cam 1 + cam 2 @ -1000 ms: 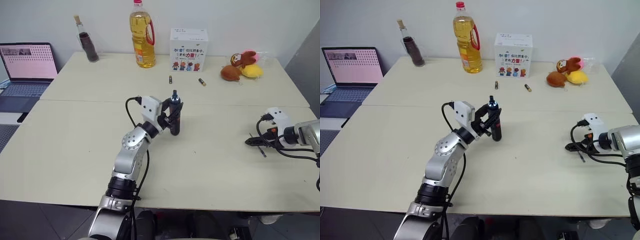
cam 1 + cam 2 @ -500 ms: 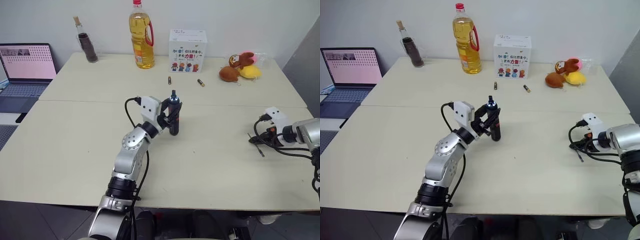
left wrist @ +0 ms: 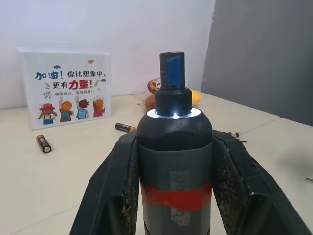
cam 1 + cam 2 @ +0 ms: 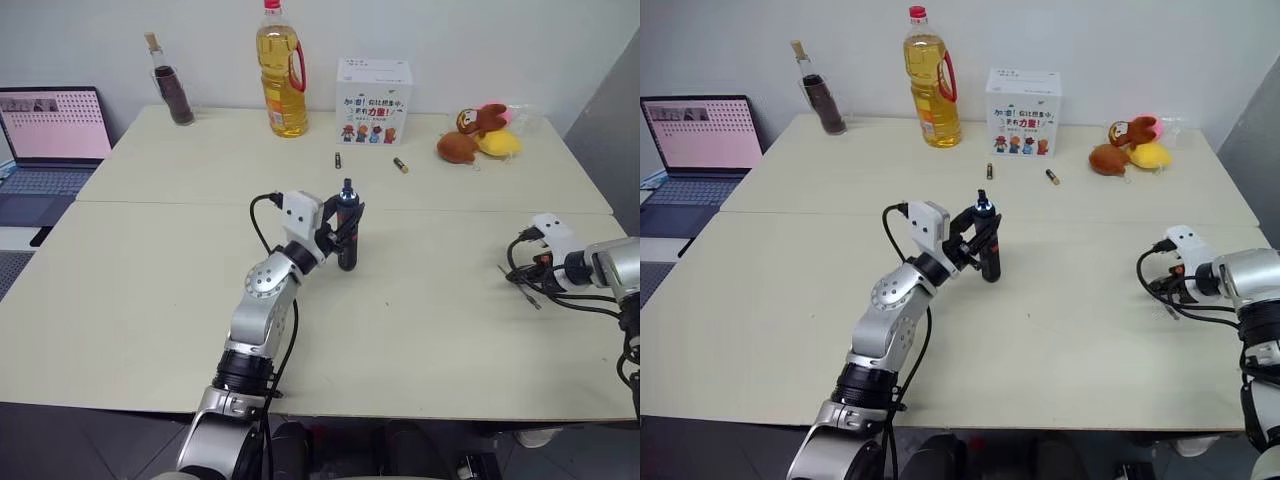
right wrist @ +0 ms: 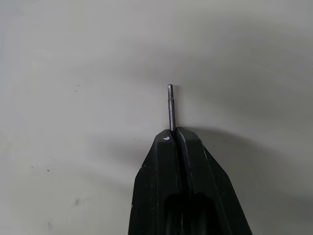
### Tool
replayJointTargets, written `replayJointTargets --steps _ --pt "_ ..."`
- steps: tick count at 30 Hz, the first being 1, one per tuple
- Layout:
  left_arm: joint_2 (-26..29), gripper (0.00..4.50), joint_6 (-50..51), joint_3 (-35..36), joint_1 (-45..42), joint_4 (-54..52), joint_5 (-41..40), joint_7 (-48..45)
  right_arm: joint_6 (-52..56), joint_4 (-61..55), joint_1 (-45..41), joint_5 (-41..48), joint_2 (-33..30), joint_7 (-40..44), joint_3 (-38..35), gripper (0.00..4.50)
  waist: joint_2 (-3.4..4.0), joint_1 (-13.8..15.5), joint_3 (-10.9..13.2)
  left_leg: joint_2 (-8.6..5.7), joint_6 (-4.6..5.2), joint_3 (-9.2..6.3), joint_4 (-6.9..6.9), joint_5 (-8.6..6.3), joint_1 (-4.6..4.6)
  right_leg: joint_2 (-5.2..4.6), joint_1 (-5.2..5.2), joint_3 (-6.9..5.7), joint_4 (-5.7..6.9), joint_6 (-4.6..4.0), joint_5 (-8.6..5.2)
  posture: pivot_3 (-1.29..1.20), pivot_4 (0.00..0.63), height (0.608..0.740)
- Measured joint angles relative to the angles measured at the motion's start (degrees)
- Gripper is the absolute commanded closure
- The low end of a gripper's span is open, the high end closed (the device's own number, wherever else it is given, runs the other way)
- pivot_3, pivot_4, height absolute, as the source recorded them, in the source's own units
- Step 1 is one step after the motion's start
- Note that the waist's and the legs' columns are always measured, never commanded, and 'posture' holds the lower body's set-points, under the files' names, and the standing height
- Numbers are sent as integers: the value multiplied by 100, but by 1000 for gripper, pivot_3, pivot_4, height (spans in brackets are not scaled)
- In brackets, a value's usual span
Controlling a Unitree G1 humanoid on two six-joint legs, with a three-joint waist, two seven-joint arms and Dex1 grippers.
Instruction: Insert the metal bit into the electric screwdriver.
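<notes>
My left gripper [image 4: 345, 232] is shut on the electric screwdriver [image 4: 347, 228] and holds it upright over the middle of the table. In the left wrist view the screwdriver [image 3: 173, 161] is black with a red band and a lit ring below its tip, clamped between both fingers [image 3: 120, 181]. At the table's right side my right gripper [image 4: 527, 284] points down and is shut on the metal bit [image 5: 170, 105]. The thin grey rod pokes out past the closed fingertips [image 5: 166, 142], just over the table top.
Along the far edge stand a dark bottle [image 4: 175, 85], an oil bottle [image 4: 280, 75], a white box [image 4: 375, 88] and plush toys [image 4: 478, 138]. Two small batteries [image 4: 340, 159] [image 4: 402, 165] lie before the box. A laptop [image 4: 50, 135] sits at far left.
The right gripper's fingers have closed onto the metal bit; a second ago they stood open around it. The left arm and the screwdriver have kept still.
</notes>
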Motion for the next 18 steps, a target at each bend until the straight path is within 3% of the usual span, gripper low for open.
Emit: replayJointTargets --steps 3,9,15,18 --pt "65 2828 -6 9 -38 19 0 -14 667 -573 -222 430 476 -261 -566 4471 14 -62 6 3 -2 2 -2 1 -3 -1 -12 10 3 -5 5 0 150 740" --pt "79 2828 11 -20 -69 23 -8 -36 1512 -2079 -1667 1295 1938 -1442 -2217 4471 34 -74 7 4 -3 -21 -7 2 -19 0 -21 2 0 -5 6 0 150 740" --pt "93 2828 23 -33 -72 13 -37 -65 847 -2676 -1854 1469 3397 -2912 -2983 4471 34 -20 7 2 2 -6 -6 1 -21 -4 -34 12 9 -1 9 0 150 740" --pt "109 2828 30 -34 -85 13 -37 -96 405 -2883 -1839 1547 3806 -3288 -3028 4471 35 -24 6 3 2 -7 -9 1 -24 -1 -39 11 9 -1 9 0 150 740"
